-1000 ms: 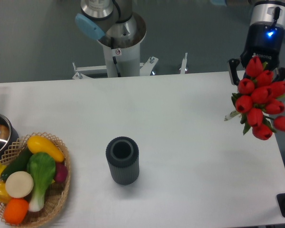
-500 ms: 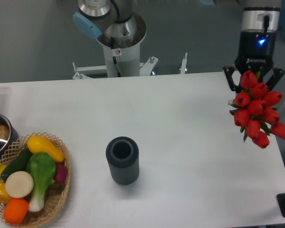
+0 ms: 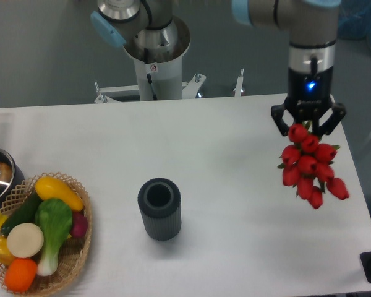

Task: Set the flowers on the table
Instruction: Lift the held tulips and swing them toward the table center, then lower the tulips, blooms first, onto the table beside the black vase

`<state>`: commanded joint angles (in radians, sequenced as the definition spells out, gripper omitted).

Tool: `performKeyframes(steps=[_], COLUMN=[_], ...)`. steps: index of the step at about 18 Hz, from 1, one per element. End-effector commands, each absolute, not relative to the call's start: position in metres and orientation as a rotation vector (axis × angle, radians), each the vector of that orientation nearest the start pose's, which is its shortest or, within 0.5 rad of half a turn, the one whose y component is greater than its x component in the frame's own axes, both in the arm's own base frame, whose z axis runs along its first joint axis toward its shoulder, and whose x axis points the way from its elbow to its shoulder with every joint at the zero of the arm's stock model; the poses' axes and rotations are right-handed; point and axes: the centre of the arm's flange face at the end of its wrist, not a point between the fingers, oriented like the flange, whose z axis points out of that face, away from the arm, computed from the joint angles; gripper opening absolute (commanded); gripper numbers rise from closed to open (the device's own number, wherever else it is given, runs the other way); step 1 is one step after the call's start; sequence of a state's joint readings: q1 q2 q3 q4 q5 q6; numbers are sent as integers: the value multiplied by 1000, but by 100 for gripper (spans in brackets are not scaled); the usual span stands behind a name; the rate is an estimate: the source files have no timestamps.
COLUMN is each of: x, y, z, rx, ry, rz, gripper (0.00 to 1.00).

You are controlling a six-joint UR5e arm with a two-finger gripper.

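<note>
Item: the flowers (image 3: pixel 309 164), red buds, held over the right part of the table (image 3: pixel 222 161).

Grip: I see my gripper (image 3: pixel 307 125) closed on the bunch at its upper end, jaws narrow.

Relation: the bunch hangs directly below the jaws, heads slanting down and right.

Long axis: steep, near vertical; I judge it must tip flat before release.

Also present: dark vase (image 3: pixel 159 208), basket (image 3: pixel 68 260) of vegetables.
</note>
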<state>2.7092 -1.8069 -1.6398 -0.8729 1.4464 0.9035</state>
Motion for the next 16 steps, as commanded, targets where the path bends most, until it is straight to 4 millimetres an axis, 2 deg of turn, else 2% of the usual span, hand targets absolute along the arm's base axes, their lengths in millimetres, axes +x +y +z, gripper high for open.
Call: performKeyframes(steps=[3, 6, 8, 14, 16], x=[-480, -478, -475, -479, -479], y=[407, 418, 432, 441, 441], z=[379, 360, 337, 289, 283], rx=[-2837, -2858, -2883, -2924, -2930], ry=[-256, -241, -219, -213, -214], rz=[346, 307, 261, 160, 145], gripper=[33, 33, 33, 34, 34])
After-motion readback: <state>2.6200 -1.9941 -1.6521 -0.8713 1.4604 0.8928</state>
